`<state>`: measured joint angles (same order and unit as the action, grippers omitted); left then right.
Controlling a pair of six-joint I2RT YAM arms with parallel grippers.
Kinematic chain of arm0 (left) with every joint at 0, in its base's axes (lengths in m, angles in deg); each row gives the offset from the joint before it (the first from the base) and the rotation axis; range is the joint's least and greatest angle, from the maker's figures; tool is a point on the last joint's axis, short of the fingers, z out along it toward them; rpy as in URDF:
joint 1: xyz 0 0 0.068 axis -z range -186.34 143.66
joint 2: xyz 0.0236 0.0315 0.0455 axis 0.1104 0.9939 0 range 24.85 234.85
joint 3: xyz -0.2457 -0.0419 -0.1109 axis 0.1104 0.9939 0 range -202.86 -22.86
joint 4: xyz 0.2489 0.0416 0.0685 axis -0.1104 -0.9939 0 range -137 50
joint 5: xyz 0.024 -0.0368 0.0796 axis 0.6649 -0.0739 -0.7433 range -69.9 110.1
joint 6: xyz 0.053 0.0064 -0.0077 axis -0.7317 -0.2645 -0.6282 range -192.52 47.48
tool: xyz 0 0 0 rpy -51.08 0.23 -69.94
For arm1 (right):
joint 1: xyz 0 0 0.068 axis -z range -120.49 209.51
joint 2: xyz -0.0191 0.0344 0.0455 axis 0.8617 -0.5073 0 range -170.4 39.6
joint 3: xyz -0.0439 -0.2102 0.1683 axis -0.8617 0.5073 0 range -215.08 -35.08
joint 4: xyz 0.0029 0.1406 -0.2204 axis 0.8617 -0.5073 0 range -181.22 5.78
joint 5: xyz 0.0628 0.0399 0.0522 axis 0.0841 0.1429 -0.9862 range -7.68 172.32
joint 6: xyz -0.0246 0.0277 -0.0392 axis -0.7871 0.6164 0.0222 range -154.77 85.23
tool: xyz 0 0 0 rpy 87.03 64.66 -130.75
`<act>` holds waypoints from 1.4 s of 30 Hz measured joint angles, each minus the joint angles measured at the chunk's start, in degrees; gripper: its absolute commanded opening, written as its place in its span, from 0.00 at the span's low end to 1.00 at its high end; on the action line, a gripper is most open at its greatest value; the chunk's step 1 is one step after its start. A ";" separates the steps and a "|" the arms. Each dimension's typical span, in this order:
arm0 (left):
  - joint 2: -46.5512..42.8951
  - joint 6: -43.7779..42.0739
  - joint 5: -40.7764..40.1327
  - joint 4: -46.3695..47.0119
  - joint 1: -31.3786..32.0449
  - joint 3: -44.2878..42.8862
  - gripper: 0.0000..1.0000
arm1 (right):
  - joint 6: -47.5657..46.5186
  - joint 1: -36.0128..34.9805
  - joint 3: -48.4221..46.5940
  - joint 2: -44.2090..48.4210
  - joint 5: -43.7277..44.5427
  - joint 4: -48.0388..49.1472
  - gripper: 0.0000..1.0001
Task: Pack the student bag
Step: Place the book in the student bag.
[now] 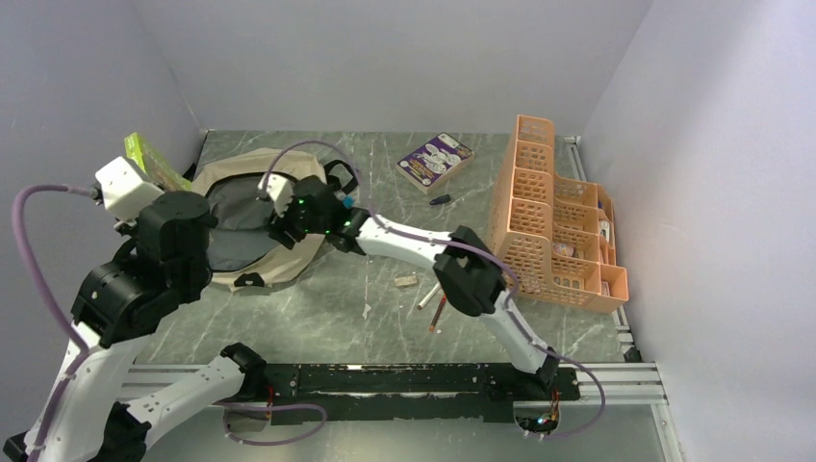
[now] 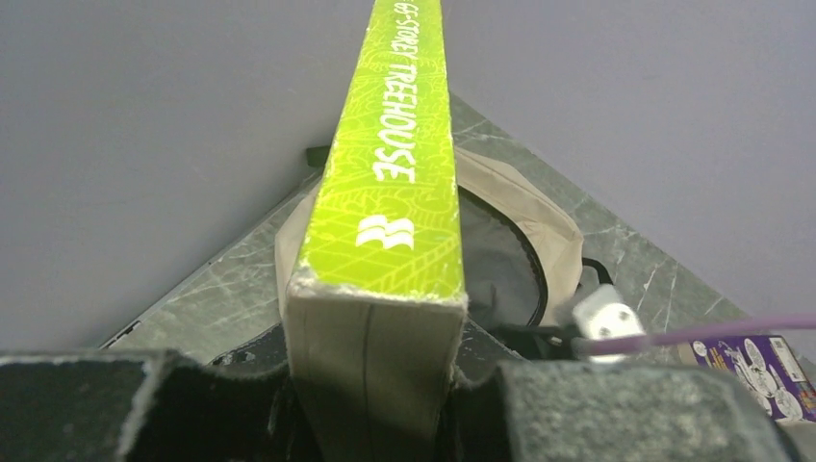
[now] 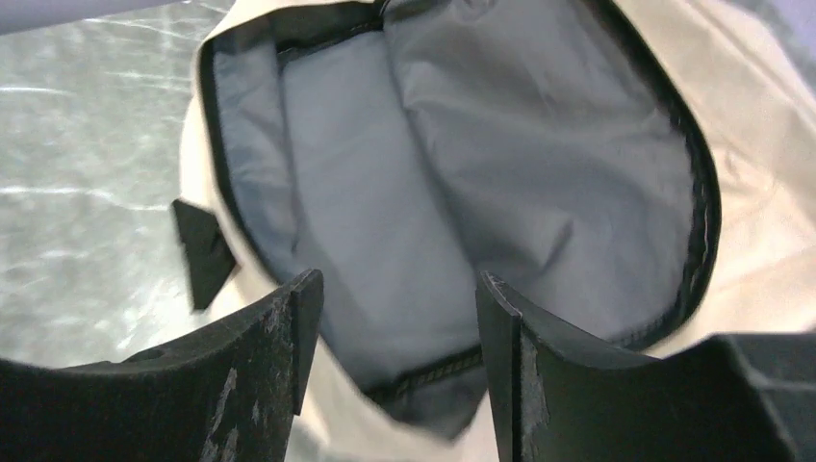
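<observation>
The student bag point(image 1: 236, 231) lies flat at the table's back left, beige with its mouth unzipped and the dark grey lining point(image 3: 539, 144) showing. My left gripper point(image 2: 370, 385) is shut on a lime green book point(image 2: 385, 183), gripping its lower end. The book point(image 1: 154, 162) sticks up near the left wall, beside the bag point(image 2: 500, 192). My right gripper point(image 3: 395, 289) hovers open over the near rim of the bag's mouth, and the black zipper edge shows between its fingers point(image 3: 279, 337). In the top view the right gripper point(image 1: 284, 219) is over the bag's right side.
An orange perforated organizer point(image 1: 553, 221) stands at the right. A purple card box point(image 1: 435, 161) and a black marker point(image 1: 440, 200) lie at the back. A small pale block point(image 1: 405, 280) and pens point(image 1: 433, 300) lie mid-table. Walls close in on the left, back and right.
</observation>
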<state>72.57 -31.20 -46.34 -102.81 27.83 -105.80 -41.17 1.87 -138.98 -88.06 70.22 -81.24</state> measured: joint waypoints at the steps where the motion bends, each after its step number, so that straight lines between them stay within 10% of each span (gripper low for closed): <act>1: -0.48 -0.57 0.04 0.13 0.00 0.02 0.05 | -2.03 -0.63 -3.61 -2.86 1.01 -0.20 0.63; 20: -0.35 -2.99 6.36 0.37 0.00 3.06 0.05 | -33.14 -3.50 -27.96 -28.09 16.59 -1.97 0.71; 32: 0.39 -2.49 8.26 -0.02 0.00 3.85 0.05 | -43.93 -4.79 -25.66 -30.58 26.60 5.86 0.00; 42: -0.61 3.98 9.07 -3.45 0.00 5.81 0.05 | -32.63 -3.43 -22.53 -26.88 26.69 4.68 0.00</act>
<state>71.96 -27.22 -37.26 -106.26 27.83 -99.99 -73.80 -1.57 -161.51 -114.94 96.91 -76.56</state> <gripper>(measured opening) 0.309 0.016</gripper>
